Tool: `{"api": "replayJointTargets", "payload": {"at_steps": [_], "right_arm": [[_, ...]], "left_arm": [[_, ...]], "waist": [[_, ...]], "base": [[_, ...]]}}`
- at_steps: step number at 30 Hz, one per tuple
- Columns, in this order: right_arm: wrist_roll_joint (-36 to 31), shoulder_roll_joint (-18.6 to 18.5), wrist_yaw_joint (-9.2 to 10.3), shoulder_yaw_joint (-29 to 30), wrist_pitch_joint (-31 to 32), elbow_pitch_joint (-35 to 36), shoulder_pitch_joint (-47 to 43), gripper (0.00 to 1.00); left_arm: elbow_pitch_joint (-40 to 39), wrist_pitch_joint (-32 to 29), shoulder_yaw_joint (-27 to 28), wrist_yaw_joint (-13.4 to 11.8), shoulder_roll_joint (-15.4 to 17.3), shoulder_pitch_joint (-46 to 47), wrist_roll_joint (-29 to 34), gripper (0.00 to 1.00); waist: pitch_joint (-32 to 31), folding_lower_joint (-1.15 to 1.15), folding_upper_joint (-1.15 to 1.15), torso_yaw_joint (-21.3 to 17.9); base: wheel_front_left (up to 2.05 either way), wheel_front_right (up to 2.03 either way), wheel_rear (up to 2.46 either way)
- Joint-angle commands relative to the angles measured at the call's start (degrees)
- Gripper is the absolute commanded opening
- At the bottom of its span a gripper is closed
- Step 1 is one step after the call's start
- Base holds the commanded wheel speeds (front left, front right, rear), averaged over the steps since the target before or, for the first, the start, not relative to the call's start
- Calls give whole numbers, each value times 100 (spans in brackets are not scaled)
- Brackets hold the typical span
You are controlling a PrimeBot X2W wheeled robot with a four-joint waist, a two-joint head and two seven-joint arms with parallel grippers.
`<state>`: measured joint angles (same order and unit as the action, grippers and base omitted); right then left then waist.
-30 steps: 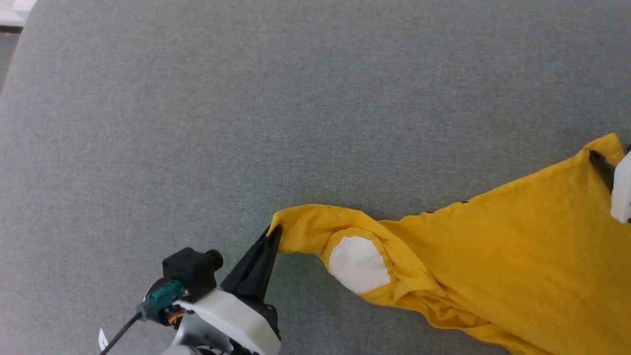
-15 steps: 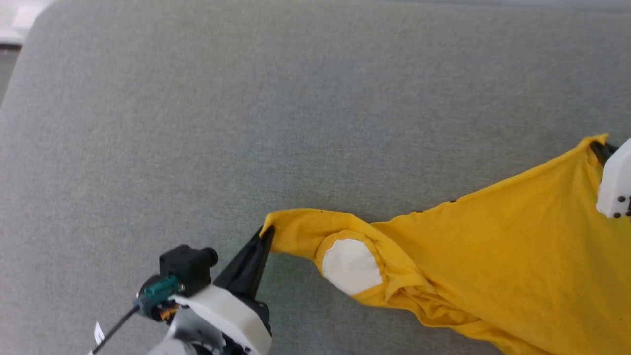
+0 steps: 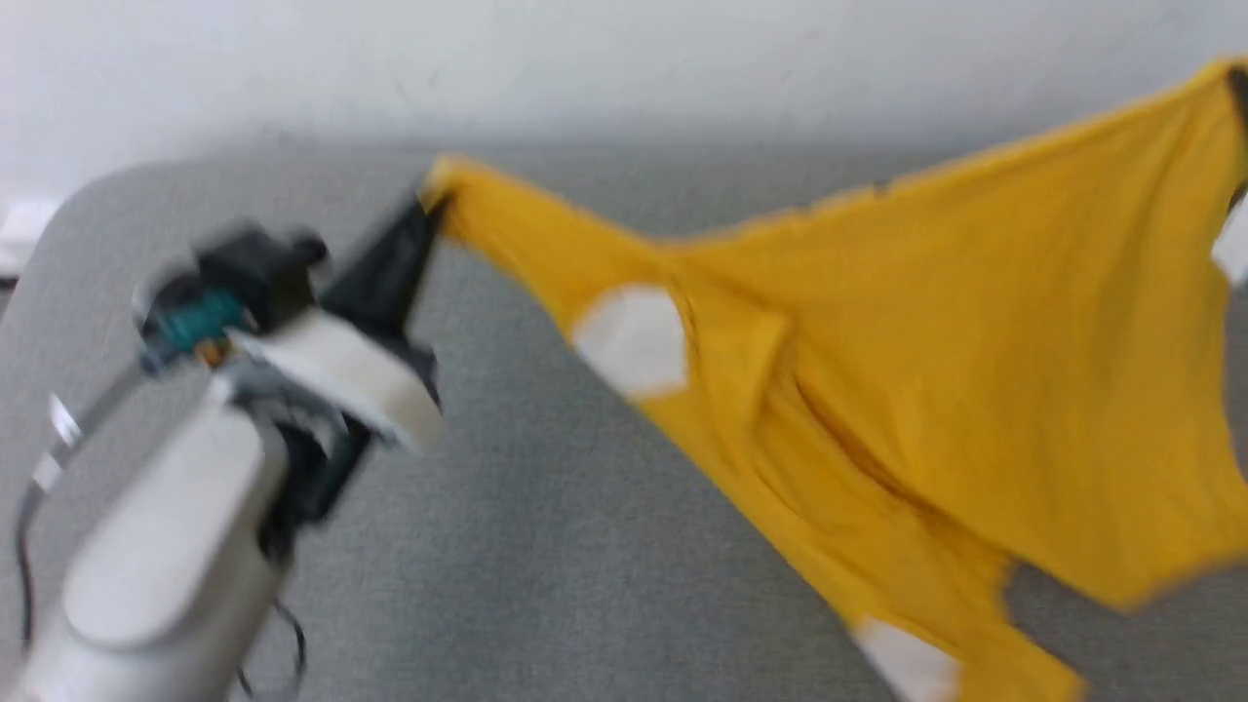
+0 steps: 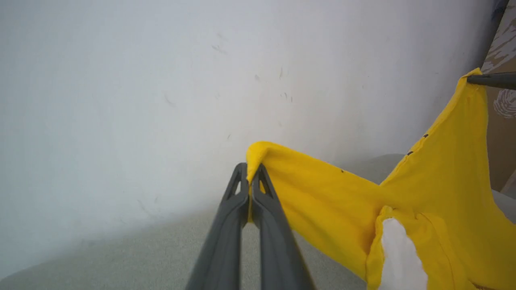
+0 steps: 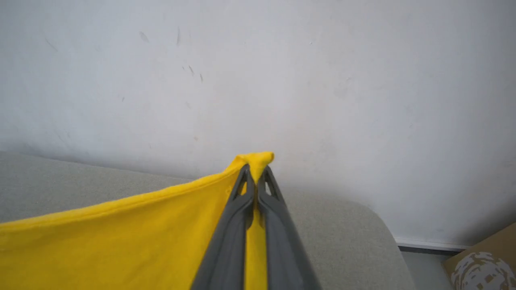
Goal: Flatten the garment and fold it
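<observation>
The bright yellow T-shirt (image 3: 926, 322) hangs in the air, stretched between both grippers above the grey table (image 3: 546, 546). My left gripper (image 3: 427, 210) is shut on one corner of it, and the left wrist view shows the cloth (image 4: 330, 201) pinched at the gripper's tips (image 4: 252, 177). My right gripper (image 3: 1238, 93) is shut on the far corner at the top right, with yellow cloth (image 5: 121, 241) clamped at its tips (image 5: 256, 173). A white patch (image 3: 634, 336) of the print shows near the left side. The lower part droops toward the table. The head view is blurred.
A white wall (image 3: 585, 68) rises behind the rounded grey table. A brown cardboard box (image 5: 479, 266) stands on the floor past the table's right end. The table's left corner (image 3: 88, 205) curves away near my left arm.
Both grippers have lifted the T-shirt off the table and drawn it out wider. The head camera has tilted up, so the wall has come into view.
</observation>
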<state>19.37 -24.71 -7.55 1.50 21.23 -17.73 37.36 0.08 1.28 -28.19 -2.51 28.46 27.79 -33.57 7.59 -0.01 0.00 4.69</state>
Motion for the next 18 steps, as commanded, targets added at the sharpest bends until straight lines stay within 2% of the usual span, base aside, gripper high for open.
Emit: {"api": "replayJointTargets", "payload": {"at_steps": [1,8,12,18], "right_arm": [[-79,46,6,12,-84,9,253,0],[-363,252,6,-185,-305,-309,1223,0],[-476,430,6,-388,-410,-612,1737,0],[-558,509,6,-913,-372,-1084,2323,0]], "left_arm": [[124,89,105,85,44,402,87,0],[1077,-46,238,478,25,2028,164,0],[1684,-177,349,555,-79,2859,100,0],[2450,-624,323,675,33,3756,134,0]], "waist": [[-522,1,0,-437],[-774,1,0,-711],[-911,1,0,-877],[-1148,1,0,-1107]], "base": [[0,0,0],[0,0,0],[0,0,0],[0,0,0]]}}
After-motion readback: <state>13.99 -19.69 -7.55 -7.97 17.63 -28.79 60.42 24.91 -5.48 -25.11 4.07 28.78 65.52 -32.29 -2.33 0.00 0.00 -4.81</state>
